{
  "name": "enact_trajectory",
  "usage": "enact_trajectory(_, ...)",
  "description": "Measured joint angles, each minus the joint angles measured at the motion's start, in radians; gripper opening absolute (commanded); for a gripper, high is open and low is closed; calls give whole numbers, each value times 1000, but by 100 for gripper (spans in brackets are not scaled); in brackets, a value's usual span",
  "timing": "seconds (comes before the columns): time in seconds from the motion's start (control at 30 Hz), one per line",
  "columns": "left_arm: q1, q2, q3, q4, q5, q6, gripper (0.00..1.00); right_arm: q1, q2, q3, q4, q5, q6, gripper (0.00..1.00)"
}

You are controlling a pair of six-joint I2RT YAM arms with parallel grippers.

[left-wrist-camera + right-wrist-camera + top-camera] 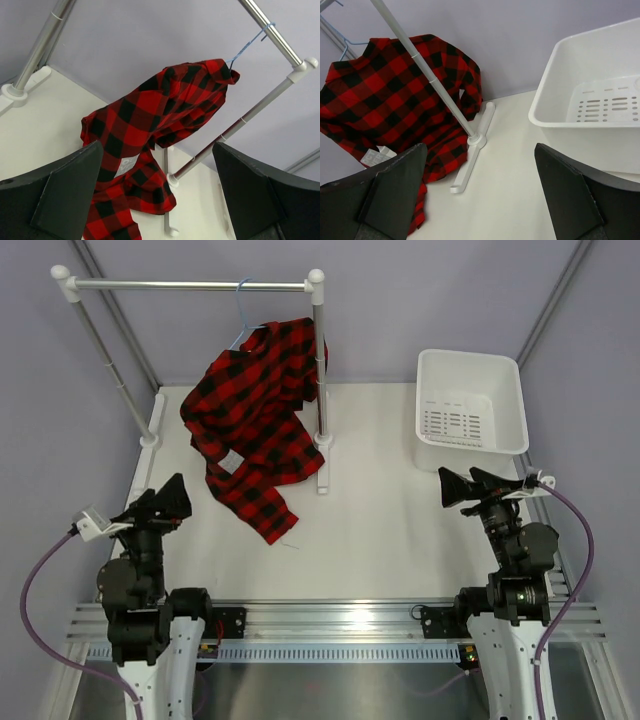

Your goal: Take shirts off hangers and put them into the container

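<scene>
A red-and-black check shirt (252, 415) hangs on a thin light-blue hanger (243, 310) hooked over the rack's top bar; its lower part trails onto the table. The shirt (150, 130) and hanger hook (247, 45) also show in the left wrist view, and the shirt (385, 95) again in the right wrist view. The white container (470, 410) stands at the back right, with nothing in it (600, 100). My left gripper (163, 502) is open near the front left, short of the shirt's hem. My right gripper (480, 485) is open just in front of the container.
The white-and-silver clothes rack (190, 285) stands across the back left. Its right post (321, 370) and foot (324, 455) stand beside the shirt, and its left post (110, 365) slants down to the table's left edge. Purple walls close the back.
</scene>
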Motion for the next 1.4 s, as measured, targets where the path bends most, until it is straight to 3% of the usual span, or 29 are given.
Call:
enact_trajectory(0.17, 0, 169, 134, -44, 88, 61, 99, 0, 53, 0, -2, -5, 0, 99)
enact_trajectory(0.47, 0, 681, 739, -203, 193, 284, 99, 0, 96, 2, 10, -46, 6, 100)
enact_trajectory(0.5, 0, 734, 802, -223, 200, 307, 95, 0, 97, 2, 11, -49, 6, 99)
enact_trajectory(0.67, 0, 931, 1002, -285, 218, 393, 92, 0, 139, 40, 13, -55, 10, 99)
enact_trajectory(0.8, 0, 1011, 991, -292, 228, 431, 92, 0, 197, 84, 9, -32, -4, 99)
enact_trajectory(1.07, 0, 994, 748, -236, 272, 469, 95, -22, 368, 111, 95, -6, -56, 99)
enact_trajectory(1.4, 0, 972, 743, -162, 291, 525, 99, -52, 364, 116, 18, 37, -22, 100)
